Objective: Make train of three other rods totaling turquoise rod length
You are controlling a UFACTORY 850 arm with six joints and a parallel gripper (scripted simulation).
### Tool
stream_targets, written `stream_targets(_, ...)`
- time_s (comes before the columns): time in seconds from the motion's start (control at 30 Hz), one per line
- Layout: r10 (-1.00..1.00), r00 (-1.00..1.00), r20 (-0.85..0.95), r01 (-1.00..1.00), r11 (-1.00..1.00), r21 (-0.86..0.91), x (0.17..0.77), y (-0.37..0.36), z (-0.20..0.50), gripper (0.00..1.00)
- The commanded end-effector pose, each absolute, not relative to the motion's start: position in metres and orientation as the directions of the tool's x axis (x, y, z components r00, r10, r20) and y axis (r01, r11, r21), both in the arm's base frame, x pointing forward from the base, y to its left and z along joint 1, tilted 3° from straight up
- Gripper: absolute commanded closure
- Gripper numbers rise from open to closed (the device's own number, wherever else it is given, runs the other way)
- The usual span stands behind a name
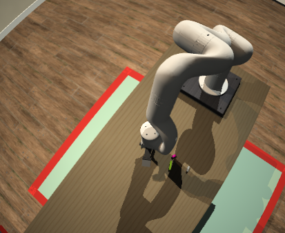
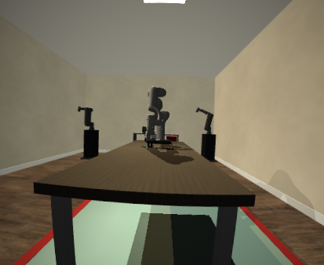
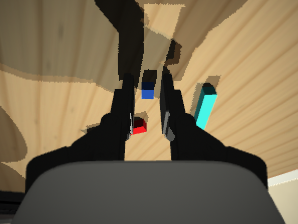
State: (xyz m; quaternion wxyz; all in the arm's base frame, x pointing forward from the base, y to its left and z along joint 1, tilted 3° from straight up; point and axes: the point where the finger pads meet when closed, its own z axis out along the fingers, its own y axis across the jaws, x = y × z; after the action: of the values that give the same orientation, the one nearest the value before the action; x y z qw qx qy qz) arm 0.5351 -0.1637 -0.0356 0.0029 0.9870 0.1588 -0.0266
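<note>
In the wrist view my gripper (image 3: 147, 87) hangs over the table with its two dark fingers a narrow gap apart and nothing gripped. The small blue rod (image 3: 148, 90) lies on the table below and shows in the gap between the fingertips. The turquoise rod (image 3: 206, 105) lies flat to the right of the right finger. A red rod (image 3: 139, 125) shows partly behind the left finger. In the top view the gripper (image 1: 146, 160) is left of a lime rod (image 1: 170, 165) with a magenta rod (image 1: 173, 156) at its far end.
A small grey rod (image 1: 188, 169) lies right of the lime rod. The arm's dark base plate (image 1: 212, 91) sits at the far end of the table. The arm's shadow covers the table around the rods.
</note>
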Motion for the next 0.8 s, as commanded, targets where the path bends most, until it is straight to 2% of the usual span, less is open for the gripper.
stream_targets(0.0,0.313,0.948,-0.052,0.314,-0.95,-0.002,0.5361,-0.164,-0.0348,0.76)
stream_targets(0.7,0.313,0.948,-0.052,0.314,-0.95,-0.002,0.5361,-0.164,-0.0348,0.76)
stream_targets(0.73,0.313,0.948,-0.052,0.314,-0.95,-0.002,0.5361,-0.164,-0.0348,0.96)
stream_targets(0.77,0.313,0.948,-0.052,0.314,-0.95,-0.002,0.5361,-0.164,-0.0348,0.96)
